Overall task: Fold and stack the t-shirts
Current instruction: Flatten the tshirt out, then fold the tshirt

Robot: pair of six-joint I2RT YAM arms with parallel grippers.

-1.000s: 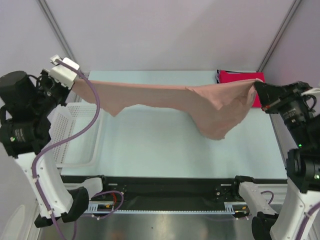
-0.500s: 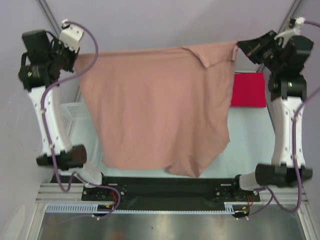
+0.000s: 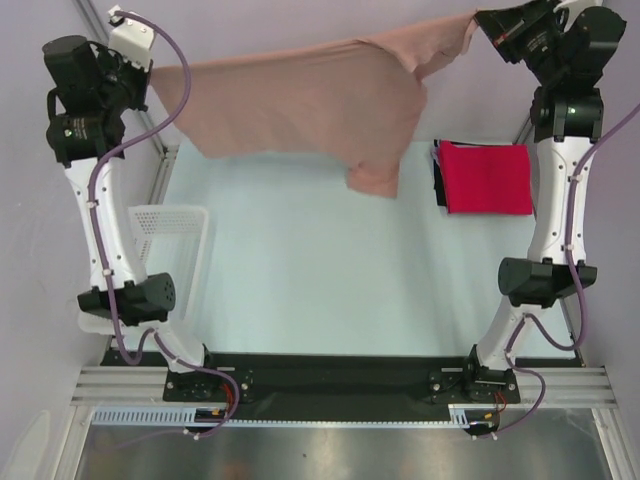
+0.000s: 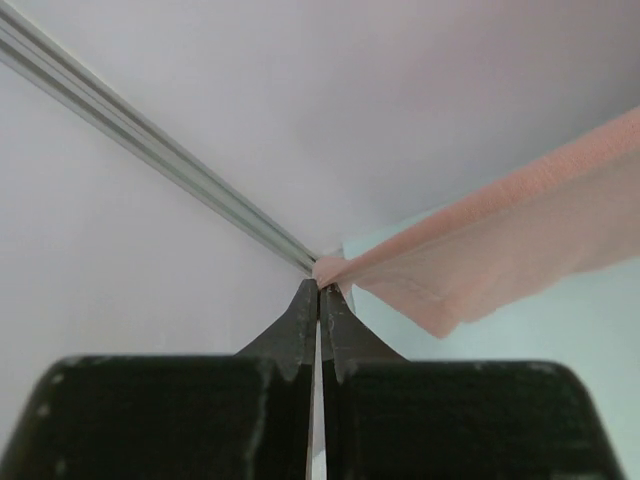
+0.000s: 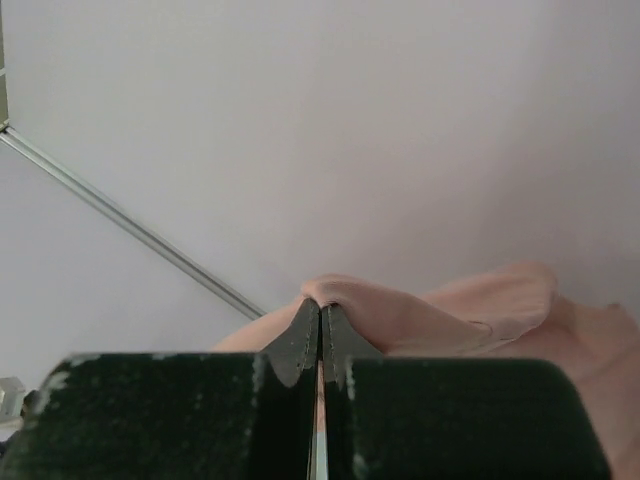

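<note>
A dusty-pink t-shirt (image 3: 300, 105) hangs stretched in the air across the back of the table, held at both top corners. My left gripper (image 3: 152, 78) is shut on its left corner, and the cloth (image 4: 470, 265) runs off to the right from the pinched tip (image 4: 320, 285). High at the back right, my right gripper (image 3: 482, 22) is shut on the other corner; pink cloth (image 5: 440, 315) bulges over its closed tips (image 5: 320, 305). A folded bright red t-shirt (image 3: 487, 177) lies on the table at the right, with a black one (image 3: 437, 172) showing under its left edge.
A white plastic lattice basket (image 3: 165, 255) stands at the table's left edge, beside the left arm. Both arms are raised tall near the back wall. The pale table top (image 3: 330, 280) stretches below the hanging shirt.
Both grippers have lifted and carried the pink shirt toward the back wall. It hung far down toward the front half a second ago; now its lower edge swings up at the back.
</note>
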